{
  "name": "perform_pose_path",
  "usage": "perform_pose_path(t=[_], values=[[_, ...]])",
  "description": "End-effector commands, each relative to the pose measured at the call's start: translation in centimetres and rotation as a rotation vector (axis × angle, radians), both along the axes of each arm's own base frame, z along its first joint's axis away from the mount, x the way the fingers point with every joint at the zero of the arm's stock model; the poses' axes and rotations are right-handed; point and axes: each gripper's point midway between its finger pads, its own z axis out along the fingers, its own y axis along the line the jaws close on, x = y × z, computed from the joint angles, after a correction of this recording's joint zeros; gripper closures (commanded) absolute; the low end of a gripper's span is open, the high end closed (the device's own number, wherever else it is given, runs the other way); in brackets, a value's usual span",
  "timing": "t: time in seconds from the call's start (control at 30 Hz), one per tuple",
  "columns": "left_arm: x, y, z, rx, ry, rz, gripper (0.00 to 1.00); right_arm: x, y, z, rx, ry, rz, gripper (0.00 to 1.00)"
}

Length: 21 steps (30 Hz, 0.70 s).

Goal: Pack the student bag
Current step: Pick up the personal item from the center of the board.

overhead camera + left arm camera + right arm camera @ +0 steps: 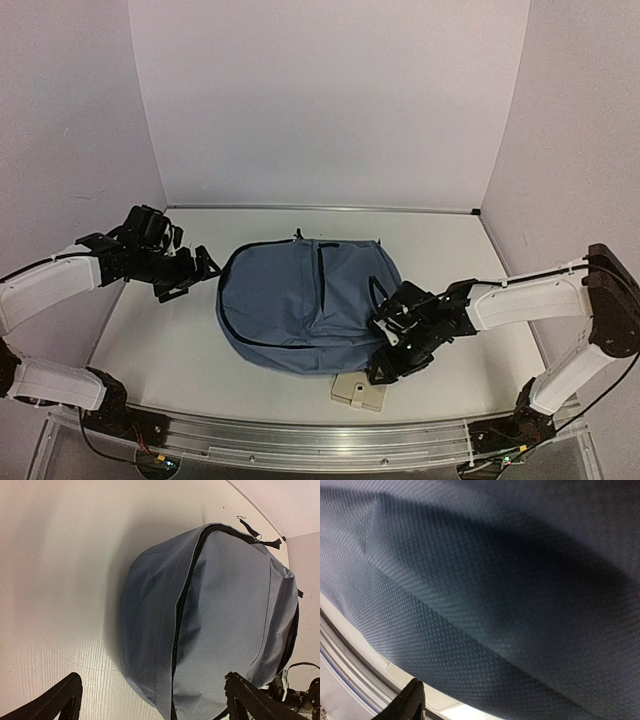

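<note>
The student bag (300,305) is a slate-blue backpack lying flat in the middle of the table, its dark zipper (182,605) running along the seam. My left gripper (190,275) hovers just left of the bag, open and empty. In the left wrist view its dark fingers (65,697) stand wide apart in front of the bag's rounded end (165,645). My right gripper (385,348) is pressed against the bag's near right edge, with its jaws apart. Blue fabric (495,590) fills the right wrist view. Only one fingertip (412,700) shows there, at the lower edge of the cloth.
A flat beige square piece (358,390) lies on the table partly under the bag's near edge; it also shows as a pale strip (440,705) below the fabric. A metal rail (300,435) runs along the table's front. White walls close in the back and sides.
</note>
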Motion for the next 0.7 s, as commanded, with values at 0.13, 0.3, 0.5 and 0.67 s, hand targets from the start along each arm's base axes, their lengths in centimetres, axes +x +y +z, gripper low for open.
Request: perform_pose_path(t=[0.13, 0.3, 0.5, 0.67], values=[[0.0, 0.3, 0.4, -0.001, -0.017, 0.001, 0.0, 0.2, 1.5, -0.4, 0.061, -0.001, 0.045, 0.5], [-0.1, 0.2, 0.3, -0.003, -0.013, -0.003, 0.0, 1.0, 1.3, -1.1, 0.031, -0.026, 0.02, 0.5], [-0.1, 0.0, 0.4, -0.015, -0.015, -0.008, 0.0, 1.5, 0.6, -2.7, -0.037, -0.024, -0.03, 0.45], [-0.1, 0.1, 0.3, -0.007, -0.016, -0.007, 0.0, -0.4, 1.3, -2.7, 0.024, 0.057, 0.008, 0.55]])
